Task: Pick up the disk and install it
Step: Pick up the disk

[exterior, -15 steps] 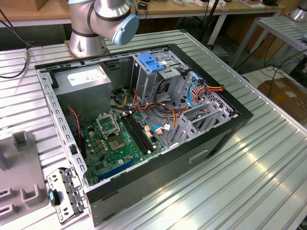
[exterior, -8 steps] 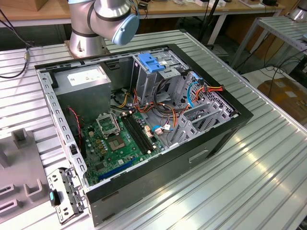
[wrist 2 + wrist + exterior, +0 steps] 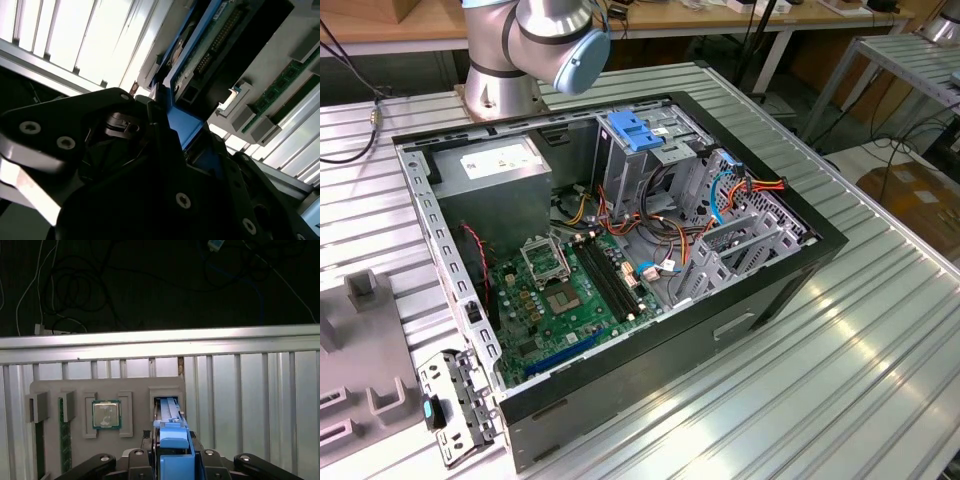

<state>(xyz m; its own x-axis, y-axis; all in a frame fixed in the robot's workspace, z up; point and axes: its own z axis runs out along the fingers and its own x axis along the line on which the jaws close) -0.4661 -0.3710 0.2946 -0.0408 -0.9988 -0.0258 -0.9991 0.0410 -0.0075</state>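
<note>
In the first wrist view the disk [image 3: 169, 410] stands on edge in a slot of the grey parts tray [image 3: 55, 387], its blue side rail facing the camera. My gripper [image 3: 172, 452] sits over it with a dark finger tight against each side of the rail, shut on the disk. The second wrist view shows the disk [image 3: 215, 45] from the side: green circuit board, a pin connector and the blue rail [image 3: 187, 125] running into the gripper's dark body. In the exterior view the arm [image 3: 535, 40] leaves the picture at the top.
The open computer case [image 3: 790, 265] lies on the ribbed metal table, with motherboard [image 3: 570, 290], power-supply box [image 3: 505, 170], blue-latched cage [image 3: 635, 130] and drive cage [image 3: 740, 240] among loose cables. The tray also holds a processor [image 3: 106, 415] and memory sticks [image 3: 62, 440].
</note>
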